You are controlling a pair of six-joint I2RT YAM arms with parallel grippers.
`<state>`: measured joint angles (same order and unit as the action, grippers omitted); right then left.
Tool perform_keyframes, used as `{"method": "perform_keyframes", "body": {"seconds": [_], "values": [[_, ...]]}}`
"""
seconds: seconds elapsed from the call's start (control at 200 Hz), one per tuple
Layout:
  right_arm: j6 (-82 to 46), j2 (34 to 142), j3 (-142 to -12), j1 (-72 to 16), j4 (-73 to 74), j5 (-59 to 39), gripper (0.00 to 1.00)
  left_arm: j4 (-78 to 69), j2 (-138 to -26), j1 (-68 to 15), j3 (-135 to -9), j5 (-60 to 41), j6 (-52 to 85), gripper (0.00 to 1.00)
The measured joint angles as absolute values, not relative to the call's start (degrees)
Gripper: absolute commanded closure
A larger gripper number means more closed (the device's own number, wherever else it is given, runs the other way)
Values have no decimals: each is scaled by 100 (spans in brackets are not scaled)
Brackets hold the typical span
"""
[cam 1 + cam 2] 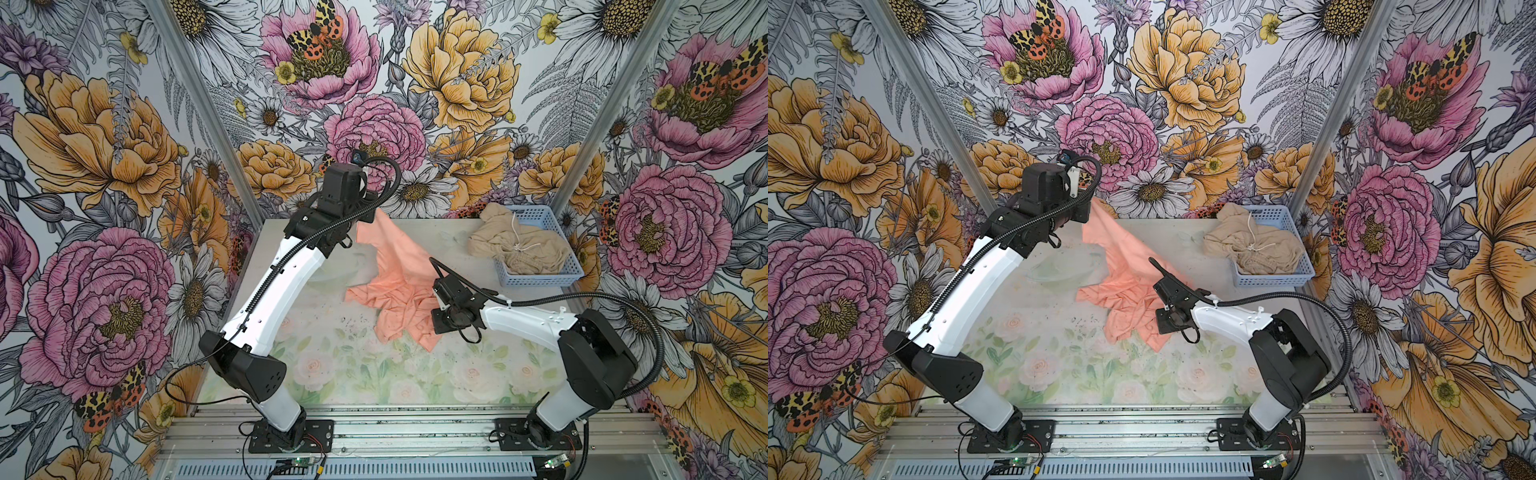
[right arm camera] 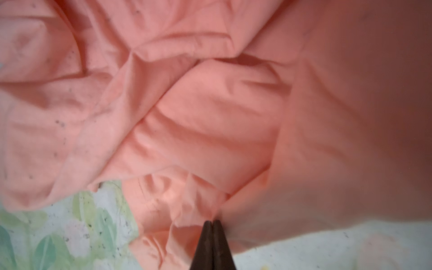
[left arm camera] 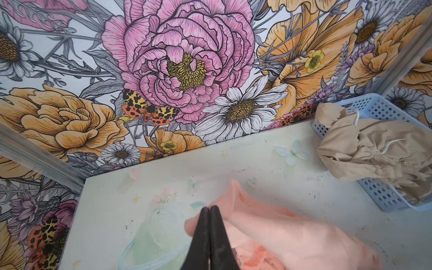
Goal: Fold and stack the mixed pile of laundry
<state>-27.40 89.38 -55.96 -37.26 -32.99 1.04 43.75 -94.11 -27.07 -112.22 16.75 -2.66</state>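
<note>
Slippage is my worry: left gripper (image 3: pixel 208 208) and right gripper (image 2: pixel 213 222) each pinch only a thin T-shirt (image 1: pixel 395 266) edge at their tips; spreading it could pull cloth free.

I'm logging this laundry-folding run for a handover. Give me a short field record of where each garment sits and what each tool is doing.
basket: light blue, back right corner of the table
beige garment: bunched in the basket, spilling over its left rim
T-shirt: pink, crumpled mid-table, one end lifted toward the back
left tool: shut, pinching the T-shirt's raised end
right tool: shut on a fold at the T-shirt's edge
folded: nothing yet
</note>
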Motion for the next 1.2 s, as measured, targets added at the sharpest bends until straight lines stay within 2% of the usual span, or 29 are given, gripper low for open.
{"method": "perform_keyframes", "body": {"seconds": [0.27,0.535,0.716,0.891,0.946,0.956,1.016,1.106,1.201], "values": [[-2469,7310,-5749,-3144,-4058,495,100,4521,-9255,-2408,-11408,1826,-497,100],[-2150,6908,-6543,-2714,-4737,757,100,4519,-8750,-2333,-11826,2064,-858,100],[-1927,6416,-7612,-2241,-5046,1024,100,4504,-8493,-1896,-12044,2145,-954,100],[-1796,6309,-8187,-2213,-5065,954,100,4480,-8359,-1592,-12066,2147,-958,100],[-1837,6348,-8071,-2222,-5015,733,82,4477,-8333,-1570,-12064,2145,-956,100],[-1841,6357,-8049,-2226,-4998,716,76,4477,-8326,-1566,-12062,2145,-956,100],[-1935,6464,-7651,-2349,-4753,458,61,4458,-8289,-1562,-12011,2139,-941,100],[-2134,6831,-6954,-2759,-4294,172,48,4431,-8208,-1562,-11834,2104,-910,100],[-2397,7572,-6401,-3433,-3741,-143,43,4429,-8143,-1562,-11618,2053,-838,100]]}}
